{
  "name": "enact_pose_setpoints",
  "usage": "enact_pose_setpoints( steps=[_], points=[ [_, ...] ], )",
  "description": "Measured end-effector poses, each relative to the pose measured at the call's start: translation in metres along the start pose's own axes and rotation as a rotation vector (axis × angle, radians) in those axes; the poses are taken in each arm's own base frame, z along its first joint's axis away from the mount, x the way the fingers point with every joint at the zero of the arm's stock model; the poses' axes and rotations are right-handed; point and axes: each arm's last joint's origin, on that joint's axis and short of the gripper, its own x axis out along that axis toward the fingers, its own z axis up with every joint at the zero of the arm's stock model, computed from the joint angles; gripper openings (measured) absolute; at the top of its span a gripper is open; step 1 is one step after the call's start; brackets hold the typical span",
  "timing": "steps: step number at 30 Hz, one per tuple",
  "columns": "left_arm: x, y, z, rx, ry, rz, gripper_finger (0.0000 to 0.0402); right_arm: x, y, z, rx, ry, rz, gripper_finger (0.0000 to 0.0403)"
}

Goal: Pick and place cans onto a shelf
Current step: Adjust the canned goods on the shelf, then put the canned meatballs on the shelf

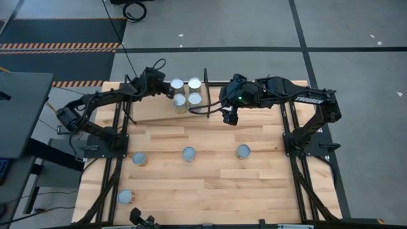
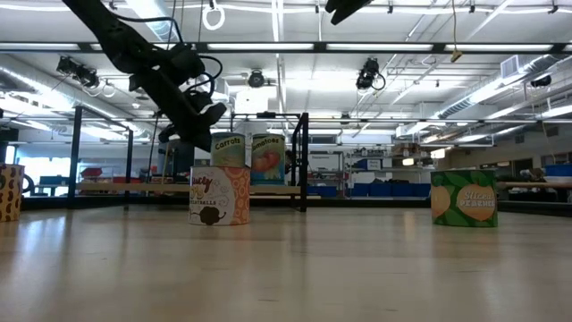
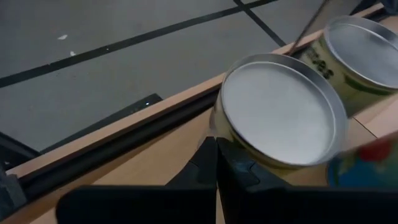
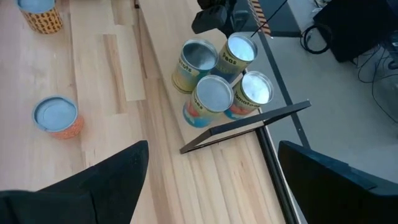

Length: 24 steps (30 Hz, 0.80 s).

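Four cans stand in a tight cluster on the shelf (image 1: 152, 107), left of its black divider (image 1: 205, 89): two far ones (image 1: 177, 84) (image 1: 194, 83) and two near ones (image 1: 180, 100) (image 1: 194, 99). My left gripper (image 1: 167, 90) is shut, its tips level with the side of the far left can (image 3: 280, 112). My right gripper (image 1: 229, 118) hangs open above the table, right of the divider, with nothing between its fingers (image 4: 118, 180). Several more cans stand upright on the tabletop (image 1: 138, 158) (image 1: 189, 153) (image 1: 243, 151) (image 1: 125, 196). My left gripper's shut fingertips (image 3: 216, 144) stand at the side wall (image 3: 219, 124) of the far left can, high on it. They come from the table's left, slanting down. The can stands upright on the shelf. I cannot tell whether the tips touch the wall.
Thin black rods (image 1: 162, 116) stand at the shelf's left and right ends. Black frame rails (image 1: 299, 172) run down both sides of the table. In the low view a table can (image 2: 219, 195) stands in front of the shelf cans (image 2: 229, 148).
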Motion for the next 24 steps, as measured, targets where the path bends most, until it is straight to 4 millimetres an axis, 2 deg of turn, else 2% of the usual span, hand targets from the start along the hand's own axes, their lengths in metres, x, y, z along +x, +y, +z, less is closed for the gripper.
enact_pose_setpoints(
  steps=[9,13,15,20,24],
  points=[
    [-0.001,-0.005,-0.001,0.018,0.001,-0.016,0.0004,0.0,0.0,0.0,-0.005,0.0,-0.001,0.0366],
    [-0.013,-0.003,0.003,0.033,0.007,-0.009,0.0004,0.001,0.0,0.0,-0.004,-0.003,-0.002,0.0366],
    [-0.027,-0.003,0.009,0.039,0.004,-0.004,0.0004,0.006,0.002,0.002,-0.008,-0.037,0.005,0.0366],
    [-0.076,-0.007,0.019,0.061,-0.059,-0.052,0.0004,0.022,0.005,-0.002,-0.021,-0.203,0.11,0.0366],
    [-0.12,-0.016,0.02,0.107,-0.13,-0.223,0.0004,0.032,0.006,-0.017,0.006,-0.344,0.143,0.0366]
  ],
)
